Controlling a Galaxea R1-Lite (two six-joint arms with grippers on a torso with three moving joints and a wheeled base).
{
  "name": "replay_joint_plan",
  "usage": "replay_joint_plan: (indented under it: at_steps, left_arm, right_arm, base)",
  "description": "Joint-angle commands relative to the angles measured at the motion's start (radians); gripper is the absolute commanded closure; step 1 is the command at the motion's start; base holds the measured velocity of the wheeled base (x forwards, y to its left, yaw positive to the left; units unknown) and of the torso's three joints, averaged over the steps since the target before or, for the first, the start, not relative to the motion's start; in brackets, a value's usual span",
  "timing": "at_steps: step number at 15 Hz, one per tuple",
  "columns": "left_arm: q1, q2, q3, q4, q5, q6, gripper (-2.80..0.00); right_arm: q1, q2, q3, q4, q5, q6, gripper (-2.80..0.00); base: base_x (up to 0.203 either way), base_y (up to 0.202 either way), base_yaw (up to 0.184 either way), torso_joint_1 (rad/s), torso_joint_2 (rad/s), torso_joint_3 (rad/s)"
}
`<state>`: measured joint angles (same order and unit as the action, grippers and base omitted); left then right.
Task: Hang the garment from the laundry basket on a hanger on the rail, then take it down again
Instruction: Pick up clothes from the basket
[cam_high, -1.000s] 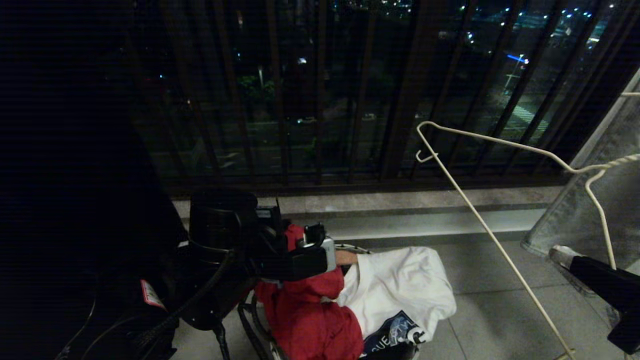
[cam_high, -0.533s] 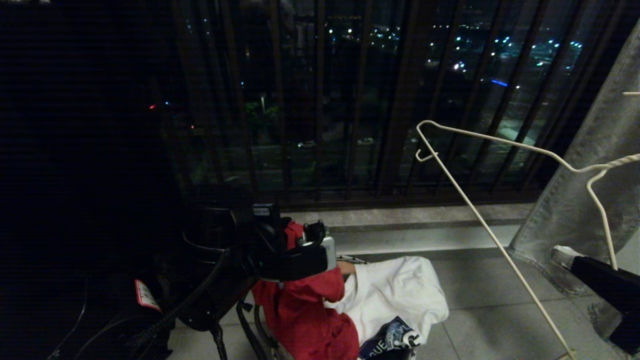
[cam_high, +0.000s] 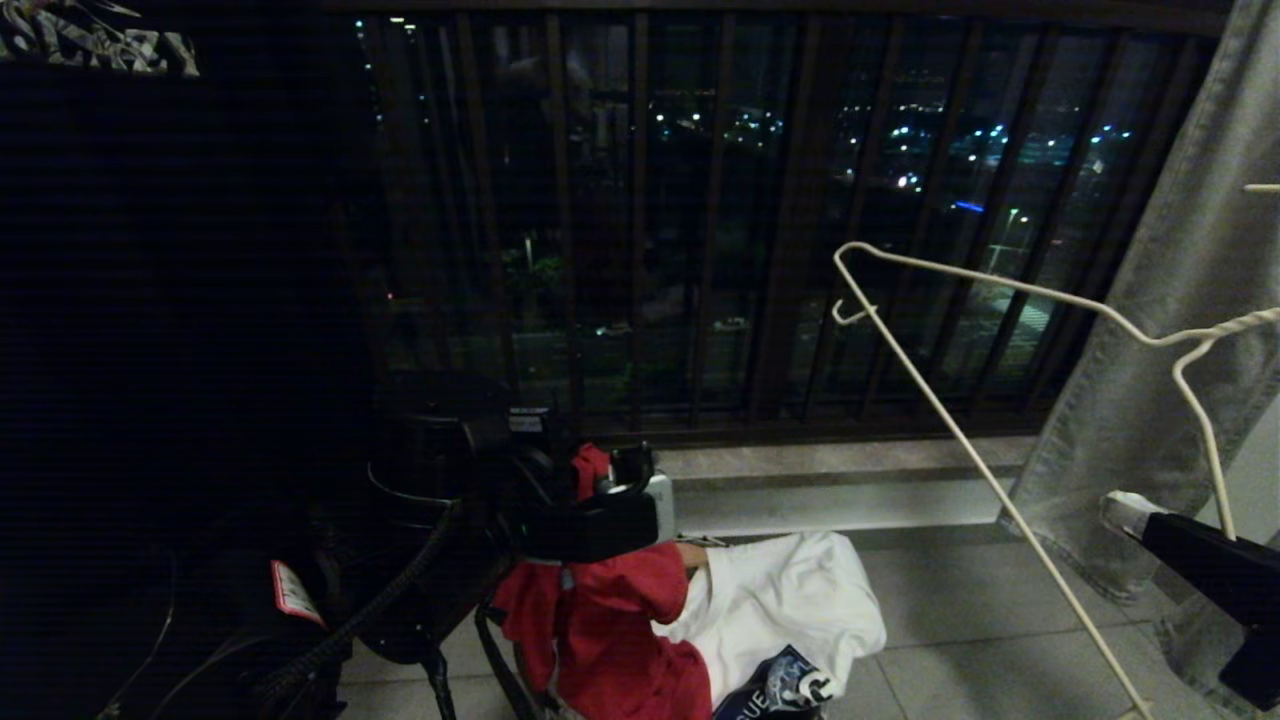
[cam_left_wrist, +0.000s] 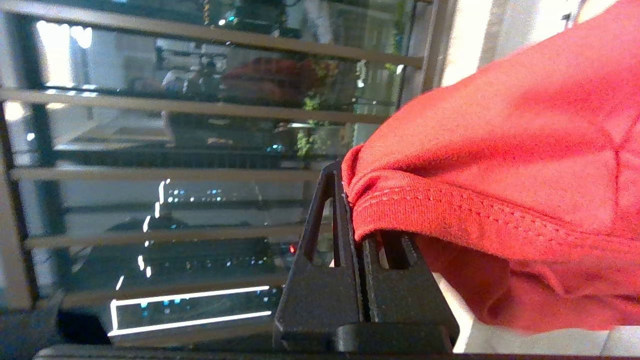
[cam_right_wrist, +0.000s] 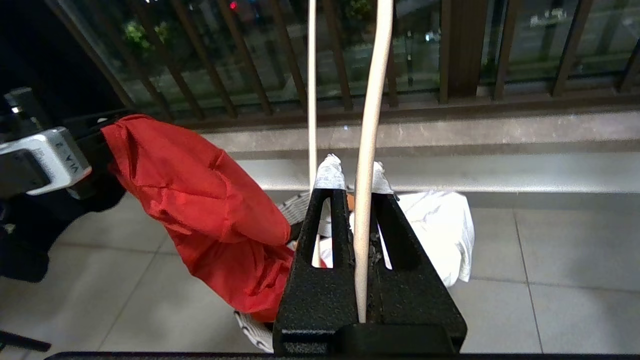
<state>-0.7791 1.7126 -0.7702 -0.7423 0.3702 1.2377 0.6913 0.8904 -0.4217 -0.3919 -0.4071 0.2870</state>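
The red garment (cam_high: 610, 620) hangs from my left gripper (cam_high: 600, 480), which is shut on its hemmed edge (cam_left_wrist: 450, 210). The cloth trails down into the laundry basket (cam_right_wrist: 255, 327), whose white woven rim shows only in the right wrist view. At the right, my right gripper (cam_high: 1120, 510) is shut on the thin white wire hanger (cam_high: 960, 430). The wire runs straight up between that gripper's (cam_right_wrist: 352, 172) taped fingertips, and the hanger tilts up and leftward in front of the window. The garment (cam_right_wrist: 200, 210) and hanger are apart. The rail is out of view.
A white T-shirt with a dark print (cam_high: 790, 600) lies over the basket beside the red cloth. Grey jeans (cam_high: 1150, 400) hang at the right edge. Dark window railing bars (cam_high: 640, 200) and a stone ledge (cam_high: 830, 470) close off the far side above the tiled floor (cam_high: 980, 640).
The whole view has shifted: floor, ledge and basket sit lower and more window shows, so the camera has moved. Both grippers keep their grips, and the red garment is drawn slightly higher out of the basket.
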Motion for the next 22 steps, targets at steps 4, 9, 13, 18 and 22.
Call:
replay_joint_plan:
  at_steps: [4, 9, 13, 18, 22]
  left_arm:
    - [0.005, -0.007, -0.005, -0.004, 0.015, -0.007, 0.0]
    - [0.004, -0.06, -0.056, 0.007, 0.269, -0.092, 0.0]
    - [-0.033, -0.096, -0.199, 0.149, 0.413, -0.175, 0.0]
    - [-0.103, -0.089, -0.416, 0.57, 0.362, -0.691, 0.0]
    - [-0.151, -0.137, -0.511, 0.885, 0.181, -1.063, 0.0]
  right_arm:
    - [0.001, 0.002, 0.001, -0.002, -0.002, 0.001, 0.0]
    - [0.001, 0.002, 0.001, -0.002, -0.002, 0.0, 0.0]
    - [0.001, 0.002, 0.003, -0.002, -0.002, 0.0, 0.0]
    - [0.001, 0.004, 0.004, -0.002, -0.002, 0.001, 0.0]
    - [0.001, 0.008, 0.008, -0.002, -0.001, 0.001, 0.0]
  base:
    - [0.0, 0.0, 0.0, 0.001, 0.0, 0.024]
    - [0.0, 0.0, 0.0, 0.0, 0.0, 0.0]
    - [0.0, 0.0, 0.0, 0.0, 0.0, 0.0]
    - [0.0, 0.0, 0.0, 0.0, 0.0, 0.0]
    - [0.0, 0.0, 0.0, 0.0, 0.0, 0.0]
